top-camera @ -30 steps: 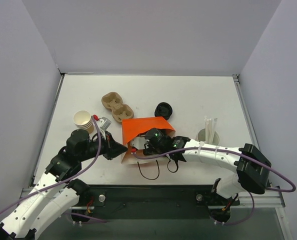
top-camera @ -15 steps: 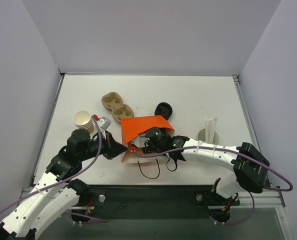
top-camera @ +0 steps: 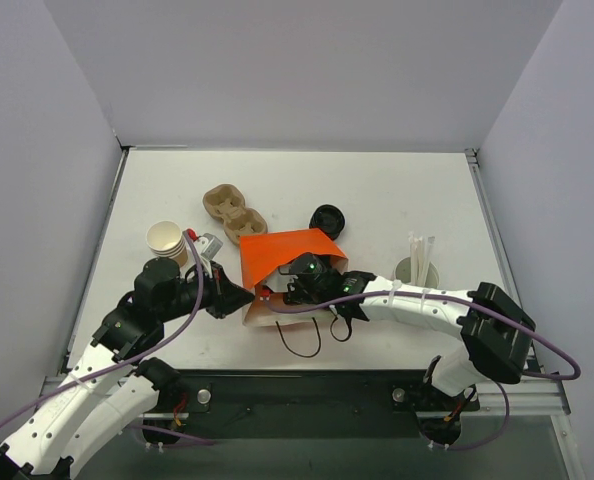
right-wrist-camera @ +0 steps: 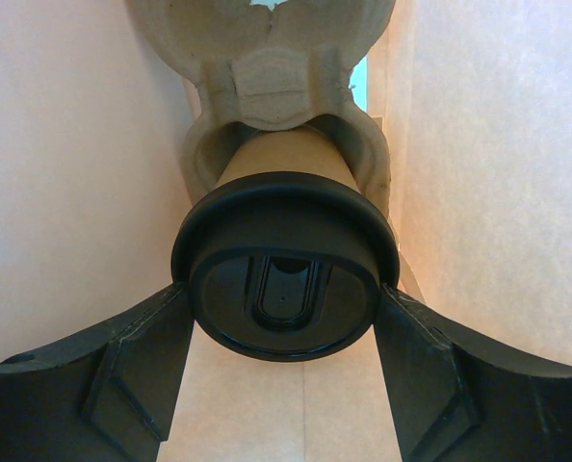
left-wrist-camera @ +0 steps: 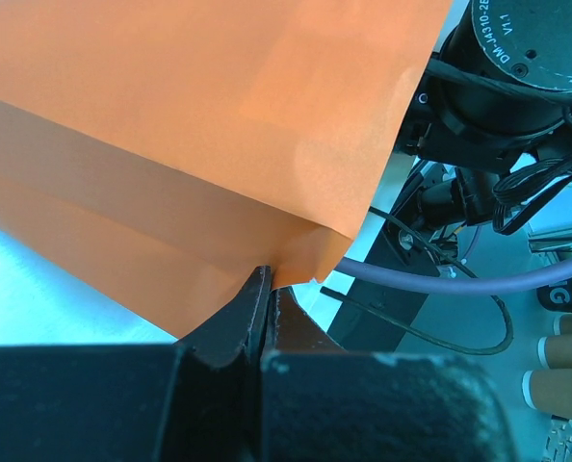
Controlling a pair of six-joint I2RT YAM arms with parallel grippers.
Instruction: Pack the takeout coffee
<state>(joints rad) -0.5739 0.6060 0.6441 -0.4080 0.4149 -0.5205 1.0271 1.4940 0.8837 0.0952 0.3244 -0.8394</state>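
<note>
1. Nearest the bases, the left arm angles forward and to the right, well above the table [top-camera: 407, 200]. The left gripper [left-wrist-camera: 270, 279] is pressed together on a corner edge of the orange bag [left-wrist-camera: 219, 115], pinning it at the mouth.
2. The right arm sweeps in from the right with its elbow bent and its forearm close to level. Its wrist is pushed into the bag's mouth, above the black handle loops [top-camera: 302, 345] sticking out from the rim.
3. Inside the bag, the right gripper [right-wrist-camera: 282, 294] is spread wide around the takeout coffee [right-wrist-camera: 284, 231], with one of its fingers [right-wrist-camera: 122, 356] against each side of the black lid. It appears to be releasing the cup.
4. The coffee is well inside the bag. The far end of its tan body is seated in the ring of a moulded pulp holder [right-wrist-camera: 267, 67], with orange paper walls on both sides.
5. The step in hand looks like the placing itself, nearly complete. The next move calls for fully releasing the cup and drawing the gripper straight back out of the mouth without dragging the cup or snagging the handles, while the left arm holds the bag.
6. Beyond the bag lie a stack of black lids [top-camera: 327, 218], a second pulp carrier [top-camera: 234, 212] and, to the left, stacked paper cups [top-camera: 167, 240].
</note>
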